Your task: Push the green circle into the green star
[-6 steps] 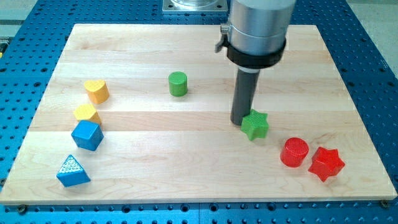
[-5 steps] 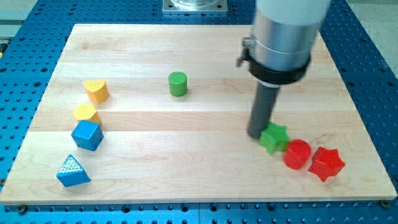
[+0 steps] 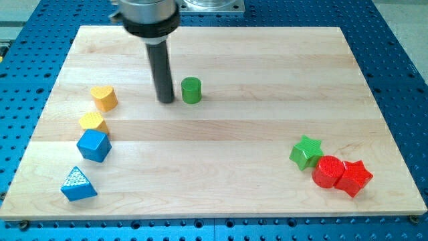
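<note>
The green circle (image 3: 191,90), a short cylinder, stands on the wooden board (image 3: 221,194) above its middle. My tip (image 3: 165,100) rests just to the circle's left, a small gap apart. The green star (image 3: 306,152) lies far off at the view's lower right, touching the red circle (image 3: 328,171).
A red star (image 3: 354,177) sits against the red circle at the lower right. At the left are a yellow heart (image 3: 103,98), a yellow block (image 3: 92,121), a blue cube (image 3: 93,145) and a blue triangle (image 3: 77,184).
My tip left the green star and crossed to the left of the green circle. The green star, red circle and red star were shoved a little toward the lower right.
</note>
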### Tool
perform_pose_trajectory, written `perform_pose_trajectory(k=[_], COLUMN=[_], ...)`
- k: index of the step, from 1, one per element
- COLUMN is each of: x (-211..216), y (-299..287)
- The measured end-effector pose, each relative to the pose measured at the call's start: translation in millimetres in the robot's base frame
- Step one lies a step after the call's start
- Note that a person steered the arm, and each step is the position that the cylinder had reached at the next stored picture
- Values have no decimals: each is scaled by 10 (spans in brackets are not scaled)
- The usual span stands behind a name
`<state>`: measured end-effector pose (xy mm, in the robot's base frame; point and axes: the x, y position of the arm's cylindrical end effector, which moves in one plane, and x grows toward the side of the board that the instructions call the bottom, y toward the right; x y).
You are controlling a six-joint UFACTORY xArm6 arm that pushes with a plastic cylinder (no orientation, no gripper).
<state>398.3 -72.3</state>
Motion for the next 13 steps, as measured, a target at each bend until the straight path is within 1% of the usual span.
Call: perform_pose_trajectory(k=[2,3,4,6,7,8,9,10,11,12,13], x=[-180,-440,-506,-157,-211,-511,-546,-249,191,142,-4], y=[1017,1100,1249,2034,2137,1863,1356,1347,1427,1459,1293])
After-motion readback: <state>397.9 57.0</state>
